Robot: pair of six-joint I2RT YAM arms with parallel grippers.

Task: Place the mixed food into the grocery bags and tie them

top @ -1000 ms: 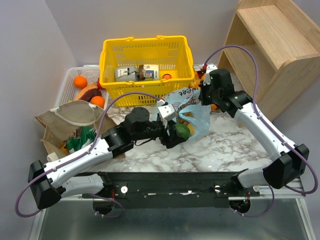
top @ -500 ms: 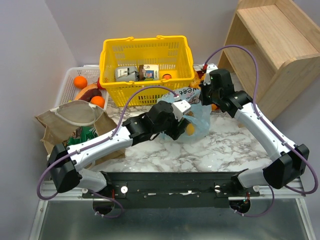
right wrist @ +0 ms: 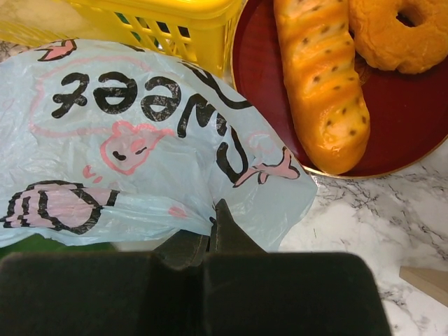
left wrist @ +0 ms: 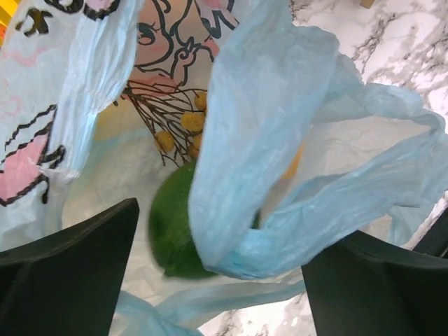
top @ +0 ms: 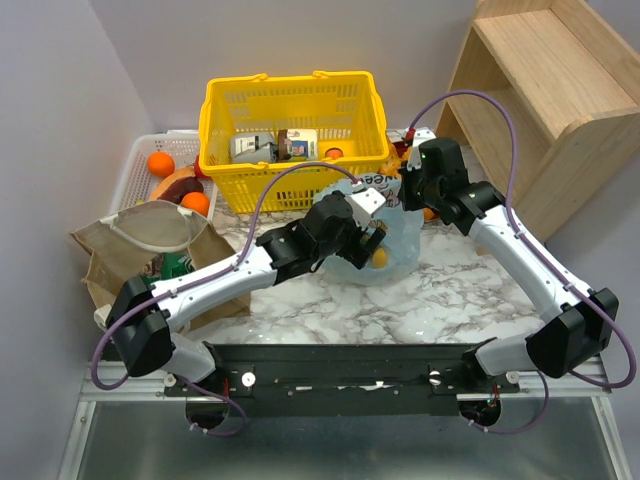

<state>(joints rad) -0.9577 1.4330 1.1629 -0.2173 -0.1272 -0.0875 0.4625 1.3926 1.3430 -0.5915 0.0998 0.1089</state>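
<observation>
The light-blue grocery bag with the pink cartoon print stands on the marble table, just in front of the basket. My right gripper is shut on a gathered fold of that bag's rim and holds it up. My left gripper hangs open over the bag's mouth. In the left wrist view a green fruit lies inside the bag, free between the spread fingers, partly covered by a blue fold. The tan grocery bag sits at the left with green packets in it.
A yellow mesh basket with cartons stands behind the blue bag. A white tray at the back left holds oranges. A red plate with a bread loaf and a doughnut lies beside the basket. A wooden shelf stands at the right.
My left arm swung from in front of the blue bag to over its mouth with the green fruit, then opened; the fruit now lies in the bag. The right gripper has not moved.
</observation>
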